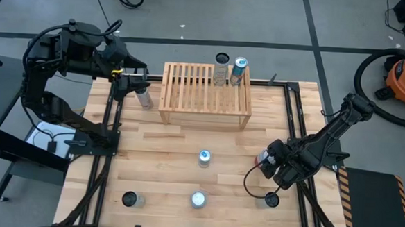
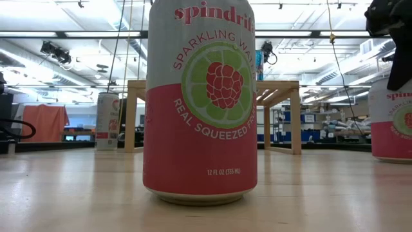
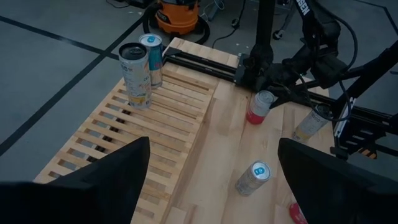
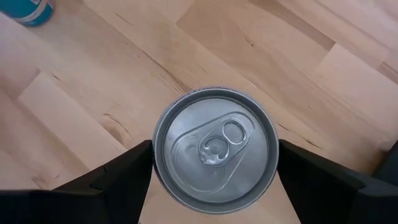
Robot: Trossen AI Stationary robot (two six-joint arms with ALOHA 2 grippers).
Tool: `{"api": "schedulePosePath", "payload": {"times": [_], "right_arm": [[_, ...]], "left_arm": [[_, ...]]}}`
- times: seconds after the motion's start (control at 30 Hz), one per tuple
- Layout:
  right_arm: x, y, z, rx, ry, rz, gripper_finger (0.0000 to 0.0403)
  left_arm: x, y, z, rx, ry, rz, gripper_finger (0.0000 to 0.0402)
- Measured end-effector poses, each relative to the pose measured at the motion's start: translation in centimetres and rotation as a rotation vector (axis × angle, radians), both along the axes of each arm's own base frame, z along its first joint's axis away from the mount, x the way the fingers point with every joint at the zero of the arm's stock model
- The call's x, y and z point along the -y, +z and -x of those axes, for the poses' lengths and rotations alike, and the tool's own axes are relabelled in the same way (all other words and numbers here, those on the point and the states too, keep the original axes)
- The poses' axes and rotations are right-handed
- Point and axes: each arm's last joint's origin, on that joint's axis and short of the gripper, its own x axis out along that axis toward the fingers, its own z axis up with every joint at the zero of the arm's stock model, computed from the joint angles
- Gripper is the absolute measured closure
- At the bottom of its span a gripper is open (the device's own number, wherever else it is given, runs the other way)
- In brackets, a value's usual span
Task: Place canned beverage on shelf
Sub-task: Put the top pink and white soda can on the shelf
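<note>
Right hand (image 1: 264,160) sits low at the worktop's (image 1: 172,154) right side, directly over an upright red-and-silver can (image 4: 215,149); in the right wrist view the can's silver lid fills the gap between the two dark fingers (image 4: 118,174), which flank it on both sides, spread wide, touching or not I cannot tell. Same can shows as red body (image 3: 259,107) under the right arm in the left wrist view, and at the right edge of the low view (image 2: 393,119). Left hand (image 1: 138,91) is raised at the worktop's back left, just beside the shelf's (image 1: 205,93) left end, fingers (image 3: 106,180) spread open with nothing between them. A silver can (image 1: 144,98) stands on the worktop right under that hand, beside the shelf. Shelf is pale slatted wood at the back centre; two cans stand at its back right end, a dark-topped one (image 1: 221,69) and a blue-topped one (image 1: 239,69), close together. Loose cans on the worktop: blue-lidded one (image 1: 204,157) at centre, another (image 1: 198,199) near the front, which is the pink raspberry can (image 2: 201,103) filling the low view, a dark-topped one (image 1: 130,199) front left, and one (image 1: 272,200) front right near the right hand.
</note>
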Motion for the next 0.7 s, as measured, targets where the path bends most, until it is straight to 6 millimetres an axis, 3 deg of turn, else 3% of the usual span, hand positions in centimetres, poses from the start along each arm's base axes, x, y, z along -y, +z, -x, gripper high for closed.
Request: {"api": "schedulePosePath", "payload": {"times": [0.7], "right_arm": [[0.36, -0.83, -0.33, 0.056, -0.022, 0.031, 0.0079]], "left_arm": [[0.01, 0.01, 0.00, 0.001, 0.000, 0.001, 0.0044]]}}
